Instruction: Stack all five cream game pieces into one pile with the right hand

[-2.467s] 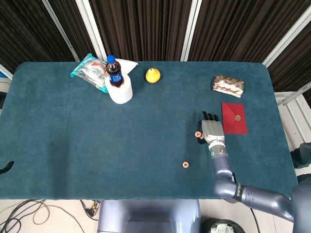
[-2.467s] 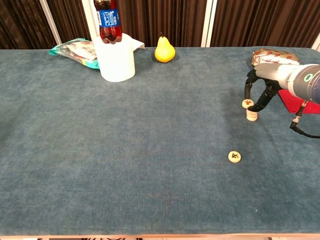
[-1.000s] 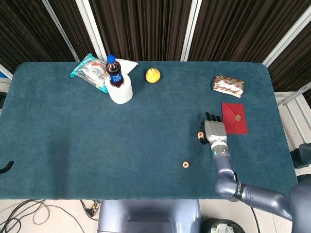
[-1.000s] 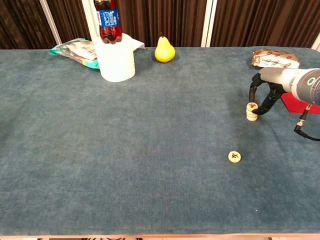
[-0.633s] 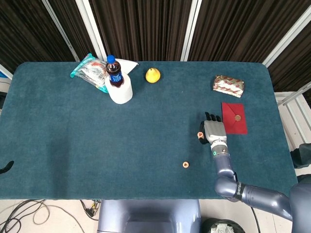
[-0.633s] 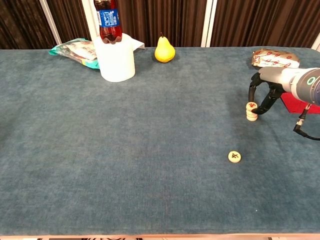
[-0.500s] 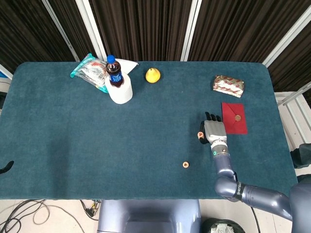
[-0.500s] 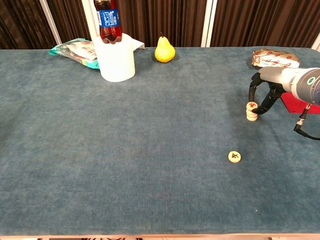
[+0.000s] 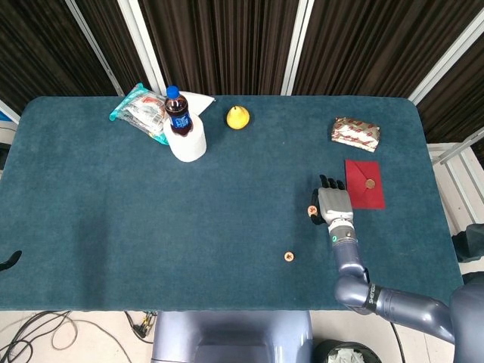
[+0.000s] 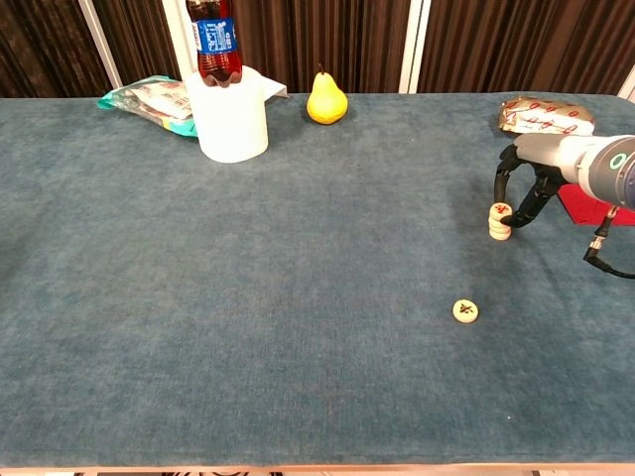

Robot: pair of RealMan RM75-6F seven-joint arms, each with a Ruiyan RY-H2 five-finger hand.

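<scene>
Pile (image 10: 499, 221) short; right hand (image 10: 526, 183) fingers arched around top piece, contact unclear. Careless withdrawal could topple it. Loose piece (image 10: 464, 310) near pile.

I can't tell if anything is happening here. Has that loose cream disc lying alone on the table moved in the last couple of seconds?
No. The lone cream piece lies at the same spot, nearer the robot than the pile under the right hand.

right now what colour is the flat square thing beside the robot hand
Dark red envelope, clearest in the head view.
</scene>
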